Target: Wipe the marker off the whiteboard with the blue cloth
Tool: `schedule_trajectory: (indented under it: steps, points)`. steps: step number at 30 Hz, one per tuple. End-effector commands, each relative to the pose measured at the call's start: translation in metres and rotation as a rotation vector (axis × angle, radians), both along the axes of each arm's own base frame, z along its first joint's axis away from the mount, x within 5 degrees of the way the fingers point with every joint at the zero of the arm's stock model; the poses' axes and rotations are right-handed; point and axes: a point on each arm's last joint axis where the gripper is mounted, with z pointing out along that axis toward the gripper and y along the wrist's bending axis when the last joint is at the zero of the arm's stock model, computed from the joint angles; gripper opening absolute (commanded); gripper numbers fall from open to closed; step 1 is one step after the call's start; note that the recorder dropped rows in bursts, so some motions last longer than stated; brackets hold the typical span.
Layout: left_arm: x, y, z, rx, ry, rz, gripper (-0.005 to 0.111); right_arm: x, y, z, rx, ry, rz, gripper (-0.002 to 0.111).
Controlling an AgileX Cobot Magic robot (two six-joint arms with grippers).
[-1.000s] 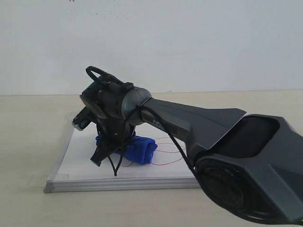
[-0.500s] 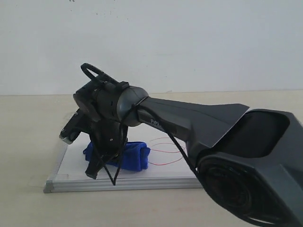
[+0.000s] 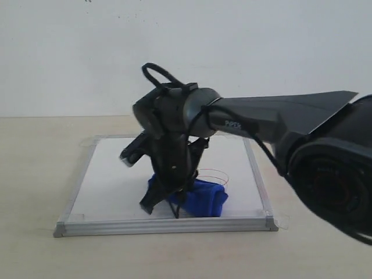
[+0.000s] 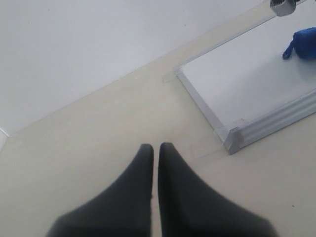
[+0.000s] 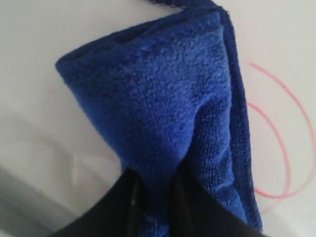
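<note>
The whiteboard [image 3: 110, 180] lies flat on the table, silver frame round it. My right gripper [image 3: 174, 200] points down onto its front middle, shut on the blue cloth [image 3: 203, 199], which is pressed against the board. In the right wrist view the blue cloth [image 5: 168, 113] bulges out from between the dark fingers [image 5: 197, 207]. Part of the red marker [image 3: 216, 174] loop shows just behind the cloth; the same marker [image 5: 276, 148] curves beside the cloth in the right wrist view. My left gripper [image 4: 155, 148] hovers shut over bare table, off the whiteboard's [image 4: 247, 84] corner, holding nothing.
The beige table [image 3: 35, 174] spreads all round the board, with a plain white wall behind. Clear tape tabs [image 3: 282, 221] hold the board's corners. The right arm's bulky dark body [image 3: 331, 174] fills the right side of the exterior view.
My right gripper has swept the blue cloth from the board's left front toward the right, over the red marker; less of the loop shows now. The left gripper's earlier position is not shown.
</note>
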Motion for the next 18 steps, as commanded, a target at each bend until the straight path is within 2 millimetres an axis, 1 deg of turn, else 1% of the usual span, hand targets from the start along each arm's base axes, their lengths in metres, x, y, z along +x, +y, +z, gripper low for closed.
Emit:
schedule_trajectory:
  steps: [1, 2, 3, 4, 5, 6, 7, 9, 10, 11, 13, 15, 16, 17, 18]
  points:
    - [0.000, 0.000, -0.001, 0.003, -0.002, -0.004, 0.004, -0.053, 0.044, 0.004, 0.002, 0.079, 0.221, 0.000]
    - [0.000, 0.000, -0.001, 0.003, -0.002, -0.004, 0.004, -0.054, 0.041, 0.004, -0.041, 0.084, 0.240, 0.000]
    - [0.000, 0.000, -0.001, 0.003, -0.002, -0.004, 0.004, -0.052, 0.040, 0.005, -0.067, 0.059, 0.250, 0.000]
    - [0.000, 0.000, -0.001, 0.003, -0.002, -0.004, 0.004, -0.042, 0.032, 0.006, -0.112, 0.009, 0.237, 0.000]
    - [0.000, 0.000, -0.001, 0.003, -0.002, -0.004, 0.004, -0.025, 0.017, 0.010, -0.170, -0.073, 0.160, 0.000]
    - [0.000, 0.000, -0.001, 0.003, -0.002, -0.004, 0.004, -0.010, 0.002, 0.012, -0.201, -0.120, 0.100, 0.000]
    - [0.000, 0.000, -0.001, 0.003, -0.002, -0.004, 0.004, 0.011, -0.022, 0.015, -0.205, -0.141, -0.001, 0.000]
    - [0.000, 0.000, -0.001, 0.003, -0.002, -0.004, 0.004, 0.030, -0.048, 0.016, -0.191, -0.144, -0.118, 0.000]
    - [0.000, 0.000, -0.001, 0.003, -0.002, -0.004, 0.004, 0.042, -0.066, 0.016, -0.172, -0.144, -0.223, 0.000]
    - [0.000, 0.000, -0.001, 0.003, -0.002, -0.004, 0.004, 0.046, -0.072, 0.015, -0.157, -0.132, -0.261, 0.000]
    - [0.000, 0.000, -0.001, 0.003, -0.002, -0.004, 0.004, 0.045, -0.073, 0.013, -0.117, -0.090, -0.289, 0.000]
    - [0.000, 0.000, -0.001, 0.003, -0.002, -0.004, 0.004, 0.038, -0.065, 0.011, -0.054, -0.013, -0.268, 0.000]
    - [0.000, 0.000, -0.001, 0.003, -0.002, -0.004, 0.004, 0.027, -0.045, 0.009, 0.039, 0.052, -0.195, 0.000]
    - [0.000, 0.000, -0.001, 0.003, -0.002, -0.004, 0.004, 0.022, -0.032, 0.008, 0.100, 0.067, -0.143, 0.000]
    - [0.000, 0.000, -0.001, 0.003, -0.002, -0.004, 0.004, 0.010, -0.011, 0.009, 0.184, 0.091, -0.047, 0.000]
